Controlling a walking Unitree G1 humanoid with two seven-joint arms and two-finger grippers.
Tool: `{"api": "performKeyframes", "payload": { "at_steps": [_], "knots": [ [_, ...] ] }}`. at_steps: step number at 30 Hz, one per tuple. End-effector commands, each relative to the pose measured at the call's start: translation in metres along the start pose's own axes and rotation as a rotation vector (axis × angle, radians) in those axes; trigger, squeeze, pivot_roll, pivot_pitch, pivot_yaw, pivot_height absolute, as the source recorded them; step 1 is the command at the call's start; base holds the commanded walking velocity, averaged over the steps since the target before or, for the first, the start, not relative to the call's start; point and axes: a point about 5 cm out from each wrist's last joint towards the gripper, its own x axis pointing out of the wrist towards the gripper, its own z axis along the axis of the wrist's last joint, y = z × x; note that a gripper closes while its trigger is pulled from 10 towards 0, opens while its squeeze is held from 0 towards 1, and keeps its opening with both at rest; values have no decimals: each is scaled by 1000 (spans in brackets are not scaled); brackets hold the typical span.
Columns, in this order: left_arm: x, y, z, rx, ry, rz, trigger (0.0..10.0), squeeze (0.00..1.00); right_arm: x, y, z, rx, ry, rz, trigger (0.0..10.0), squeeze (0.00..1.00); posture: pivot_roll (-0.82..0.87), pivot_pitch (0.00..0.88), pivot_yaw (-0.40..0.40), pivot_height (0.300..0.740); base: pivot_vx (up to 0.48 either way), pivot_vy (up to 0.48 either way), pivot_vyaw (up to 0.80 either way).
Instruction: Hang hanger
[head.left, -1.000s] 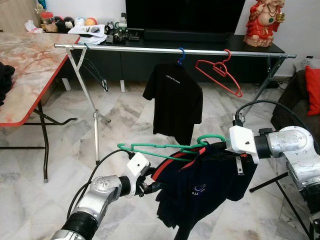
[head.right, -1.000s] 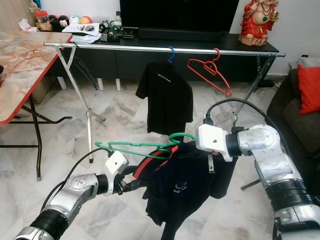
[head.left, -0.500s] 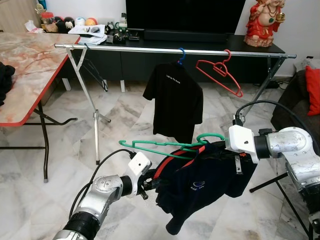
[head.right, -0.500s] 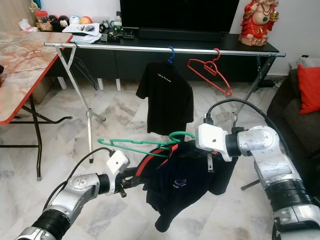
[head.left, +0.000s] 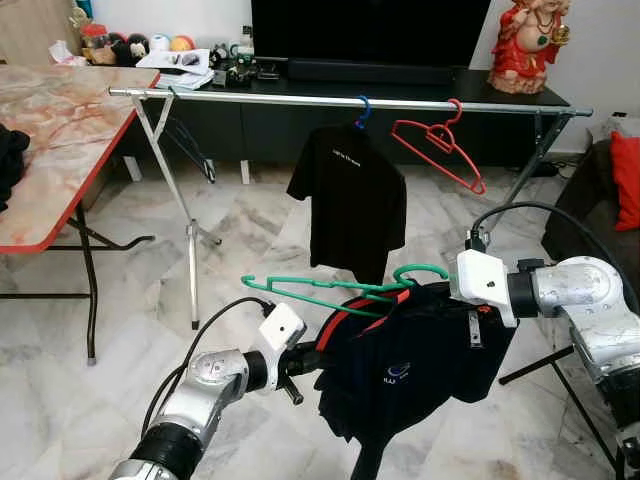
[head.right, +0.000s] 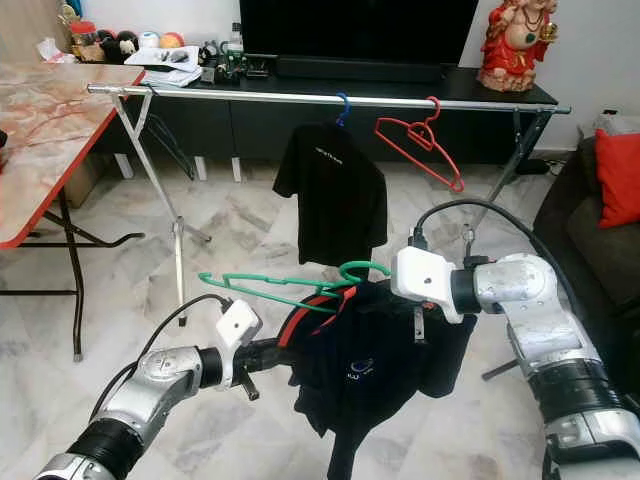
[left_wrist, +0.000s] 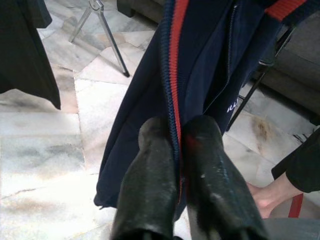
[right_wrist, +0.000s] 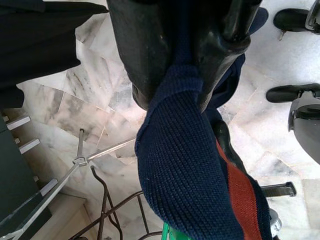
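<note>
Now the left gripper (left_wrist: 177, 145) is pinching the navy jacket's (head.left: 420, 360) edge, its hem dropping back straight; right gripper (right_wrist: 192, 75) is clamping the collar, green hanger (head.left: 330, 290) only half inside.

The room is bright and evenly lit, with soft daylight and only weak shadows on the marble floor (head.left: 120, 340). The head views are sharp. In the left wrist view the floor beyond the left gripper (left_wrist: 181, 131) is overexposed, almost white (the veins fade), and the black fingers (left_wrist: 150, 170) nearest the camera are slightly soft. The right wrist view is darker around the right gripper (right_wrist: 186, 75).
</note>
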Motion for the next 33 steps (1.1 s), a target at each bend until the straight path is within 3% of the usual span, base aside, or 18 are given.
{"api": "performKeyframes", "payload": {
  "at_steps": [1, 12, 14, 17, 19, 23, 28, 31, 33],
  "knots": [
    [-1, -1, -1, -8, -1, -6, 0, 0, -1, -2, 3, -19, -7, -14, 0, 0, -53, 77, -76, 740, 0, 0, 0],
    [-5, 3, -7, 4, 23, 37, 0, 0, -9, -5, -4, -8, 25, -40, 0, 0, -60, 82, -76, 740, 0, 0, 0],
    [-6, 3, -8, 4, 24, 47, 0, 0, -14, 2, -7, 13, 8, 21, 0, 0, -62, 82, -77, 740, 0, 0, 0],
    [-9, 4, -10, 10, 32, 61, 0, 0, -22, 5, -20, 54, 65, 28, 0, 0, -63, 85, -79, 740, 0, 0, 0],
    [-11, 5, -12, 9, 38, 67, 0, 0, -33, 15, -33, 99, 118, 102, 0, 0, -63, 85, -79, 740, 0, 0, 0],
    [-12, 5, -15, 9, 47, 71, 0, 0, -46, 24, -43, 176, 115, 156, 0, 0, -65, 87, -81, 740, 0, 0, 0],
    [-13, 4, -17, 10, 59, 73, 0, 0, -66, 34, -73, 236, 298, 141, 0, 0, -67, 87, -75, 740, 0, 0, 0],
    [-13, 5, -18, 14, 65, 73, 0, 0, -70, 35, -76, 247, 320, 125, 0, 0, -67, 87, -73, 740, 0, 0, 0],
    [-14, 5, -19, 22, 75, 75, 0, 0, -74, 36, -81, 225, 406, 126, 0, 0, -68, 88, -69, 740, 0, 0, 0]
  ]
}}
